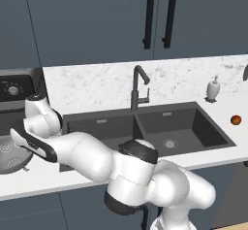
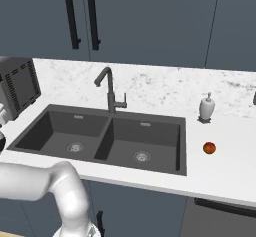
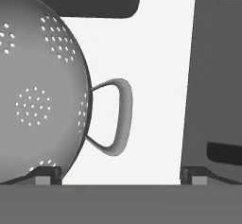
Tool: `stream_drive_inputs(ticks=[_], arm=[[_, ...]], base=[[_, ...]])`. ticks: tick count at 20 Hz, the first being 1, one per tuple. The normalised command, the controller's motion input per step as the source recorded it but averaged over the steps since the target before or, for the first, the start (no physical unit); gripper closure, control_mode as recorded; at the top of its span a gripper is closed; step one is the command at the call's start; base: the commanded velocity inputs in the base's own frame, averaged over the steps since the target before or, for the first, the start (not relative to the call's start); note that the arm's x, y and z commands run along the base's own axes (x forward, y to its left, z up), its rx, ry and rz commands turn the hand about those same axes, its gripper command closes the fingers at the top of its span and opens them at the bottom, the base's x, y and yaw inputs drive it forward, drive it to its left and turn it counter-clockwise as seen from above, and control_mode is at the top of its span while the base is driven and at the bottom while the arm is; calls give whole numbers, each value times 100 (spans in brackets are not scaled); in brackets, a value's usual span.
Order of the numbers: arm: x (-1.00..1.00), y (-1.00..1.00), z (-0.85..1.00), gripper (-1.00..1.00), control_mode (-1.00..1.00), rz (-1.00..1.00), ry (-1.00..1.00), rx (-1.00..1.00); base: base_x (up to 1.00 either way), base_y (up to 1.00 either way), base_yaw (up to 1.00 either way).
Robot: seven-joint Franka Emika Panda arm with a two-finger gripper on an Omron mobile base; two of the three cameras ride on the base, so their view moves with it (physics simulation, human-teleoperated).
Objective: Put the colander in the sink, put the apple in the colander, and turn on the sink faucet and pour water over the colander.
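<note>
While the arm reaches low toward the left end of the worktop [image 1: 87, 86], the colander [image 3: 40, 86] sits there, left of the sink [image 2: 107, 136] and in front of a dark appliance [image 1: 14, 90]. Colander: round, smooth light-grey metal bowl, clusters of small holes, open side up. One thin loop handle [image 3: 116, 116] juts sideways from the rim toward the sink side. Worktop: white, faintly veined stone look; backsplash the same.

Sink: dark grey, matte, rectangular, two basins, round drain in each, long axis along the worktop's back edge. Faucet [image 1: 139, 88]: slim, dark, hooked spout, small side lever, upright behind the basin divider.

Apple [image 2: 209, 148]: small, round, red-orange, glossy, on the worktop just right of the sink, about midway front to back; a white soap bottle [image 2: 207, 107] stands behind it.

Gripper [image 3: 120, 176]: jaws spread wide, holding nothing. One fingertip [image 3: 45, 175] lies over the colander's wall, contact unclear; the handle sits between the tips.
</note>
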Motion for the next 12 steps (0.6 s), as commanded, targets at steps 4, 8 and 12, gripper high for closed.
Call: stream_drive_inputs(ticks=[4,8,12], arm=[[4,13,-31,-100,-100,0,0,0],[0,6,-28,-100,-100,0,0,0],[1,7,-21,-100,-100,0,0,0]], base=[[0,0,0],[0,0,0],[0,0,0]])
